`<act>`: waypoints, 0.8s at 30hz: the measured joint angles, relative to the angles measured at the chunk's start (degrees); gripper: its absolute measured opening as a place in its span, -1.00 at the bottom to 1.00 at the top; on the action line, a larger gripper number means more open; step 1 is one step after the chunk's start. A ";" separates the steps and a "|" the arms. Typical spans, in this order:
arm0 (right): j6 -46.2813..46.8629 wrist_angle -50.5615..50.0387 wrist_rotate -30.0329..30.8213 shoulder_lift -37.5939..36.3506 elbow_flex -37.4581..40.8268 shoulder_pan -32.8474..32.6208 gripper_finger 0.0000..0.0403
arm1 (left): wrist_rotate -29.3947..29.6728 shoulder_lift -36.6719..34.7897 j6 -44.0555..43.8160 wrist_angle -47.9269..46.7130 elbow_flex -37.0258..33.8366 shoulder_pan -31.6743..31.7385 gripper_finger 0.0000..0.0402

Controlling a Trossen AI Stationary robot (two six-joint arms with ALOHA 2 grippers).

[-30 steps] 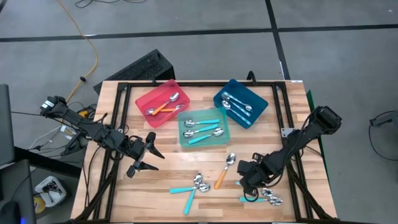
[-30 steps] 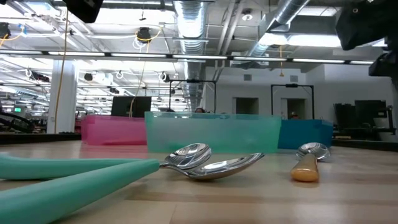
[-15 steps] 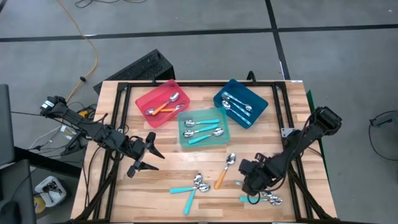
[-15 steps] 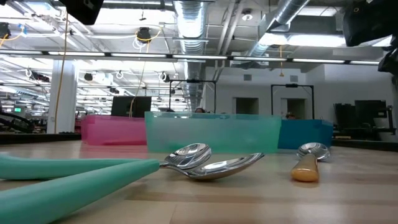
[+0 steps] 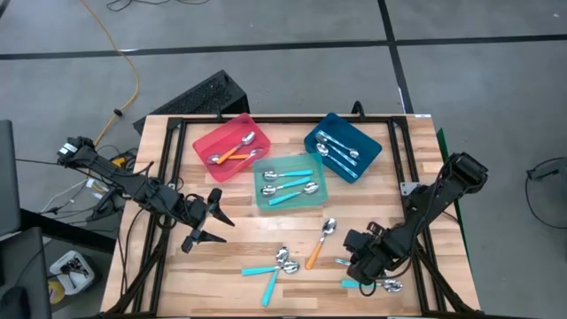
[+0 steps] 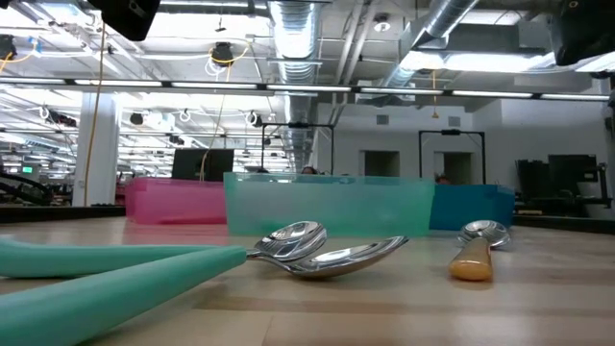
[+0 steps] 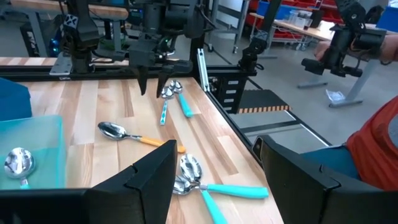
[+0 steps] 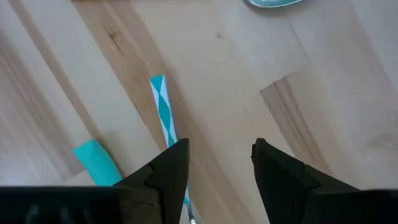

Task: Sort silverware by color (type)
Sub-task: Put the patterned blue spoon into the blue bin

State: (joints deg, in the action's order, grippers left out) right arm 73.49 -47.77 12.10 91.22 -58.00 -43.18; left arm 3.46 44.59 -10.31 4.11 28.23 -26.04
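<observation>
Loose spoons lie flat on the wooden table: an orange-handled one (image 5: 321, 241), teal-handled ones (image 5: 268, 268) and a cluster near the right front corner (image 5: 383, 284). My right gripper (image 5: 359, 268) is open and points down just left of that cluster. In its wrist view, the right gripper (image 8: 217, 163) is over bare wood. A pale blue striped handle (image 8: 163, 112) runs under one finger (image 8: 174, 165), and a teal handle end (image 8: 96, 160) lies beside it. My left gripper (image 5: 209, 223) is open and waits over the table's left part, holding nothing. My right gripper comes at the striped handle (image 8: 166, 134) from above, fingers pointing down. One finger stands over the handle and hides the place where they meet, so I cannot tell whether it touches. The spoon lies flat on the table.
At the far side sit a red tray (image 5: 202, 142) with orange spoons, a teal tray (image 5: 322, 188) with teal spoons and a blue tray (image 5: 370, 146) with pale blue spoons. A black frame edges the table (image 5: 164, 124). Bare wood lies between my left gripper and the loose spoons.
My right gripper has barely moved and is still close to the spoon cluster at the right front. In the low view its dark arm has drawn away toward the upper right corner. The spoons lie as before.
</observation>
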 joint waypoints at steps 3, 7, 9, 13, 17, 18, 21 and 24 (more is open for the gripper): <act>-0.06 0.27 -0.07 0.92 -0.02 0.09 -0.03 | -0.01 0.01 -0.09 -0.56 0.00 0.00 0.08; -1.12 0.00 -0.35 2.96 0.02 0.13 -0.03 | 0.01 0.01 -0.26 -0.60 0.00 0.00 0.08; -2.20 0.35 -1.60 4.59 0.02 0.22 -0.03 | 0.01 0.00 -0.28 -0.65 0.00 0.00 0.08; -6.19 0.36 -3.43 6.31 -1.68 1.32 -0.03 | 0.19 0.01 -0.31 -0.57 0.00 0.00 0.08; -9.36 0.02 -3.39 6.54 -3.25 2.13 -0.03 | 0.72 0.01 -0.36 -0.52 0.00 0.00 0.08; -9.44 0.04 -3.36 6.54 -3.44 2.19 -0.03 | 0.72 0.01 -0.38 -0.51 0.00 0.00 0.08; -9.49 -0.06 -3.28 6.54 -3.98 2.36 -0.03 | 0.71 0.01 -0.44 -0.51 0.00 0.00 0.08; -8.75 0.29 -3.23 6.85 -4.10 1.82 -0.03 | 0.71 0.01 -0.44 -0.54 0.00 0.00 0.08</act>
State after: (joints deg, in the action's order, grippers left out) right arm 64.74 -47.48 8.86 98.07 -62.10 -41.36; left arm 4.16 44.60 -10.74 3.57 28.23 -26.04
